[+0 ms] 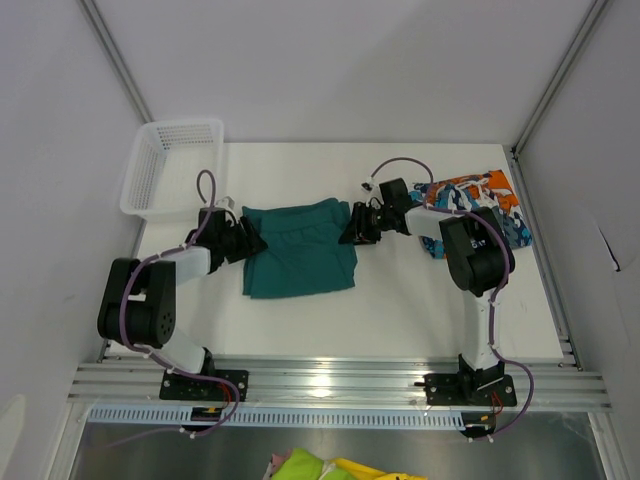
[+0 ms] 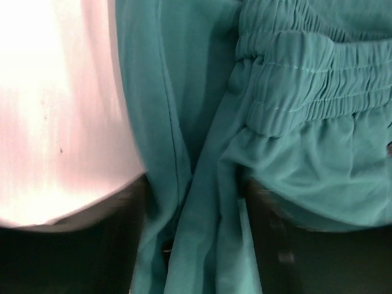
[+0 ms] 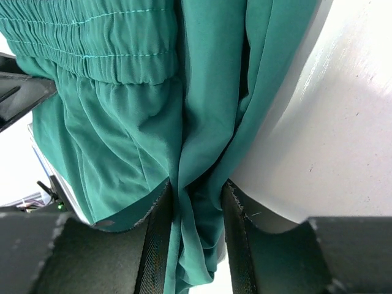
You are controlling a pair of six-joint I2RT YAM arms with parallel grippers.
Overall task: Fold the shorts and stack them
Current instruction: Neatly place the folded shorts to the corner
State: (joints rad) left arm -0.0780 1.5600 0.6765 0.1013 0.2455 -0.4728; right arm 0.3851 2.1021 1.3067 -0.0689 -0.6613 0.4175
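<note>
The plain dark teal-green shorts (image 1: 298,252) lie spread on the white table between my arms. My left gripper (image 1: 247,243) is closing on their left edge; in the left wrist view the bunched teal fabric (image 2: 202,245) runs between the dark fingers (image 2: 73,245). My right gripper (image 1: 352,228) is closing on their upper right corner; in the right wrist view the fabric (image 3: 196,214) is between both fingers (image 3: 156,245). The elastic waistband (image 3: 92,46) shows there. The orange, teal and white print shorts (image 1: 485,200) lie crumpled at the far right, partly behind the right arm.
A white mesh basket (image 1: 170,165) stands at the table's back left corner. White enclosure walls rise on both sides. The aluminium rail with the arm bases (image 1: 330,380) runs along the near edge. A yellow-green cloth (image 1: 320,467) lies below the rail.
</note>
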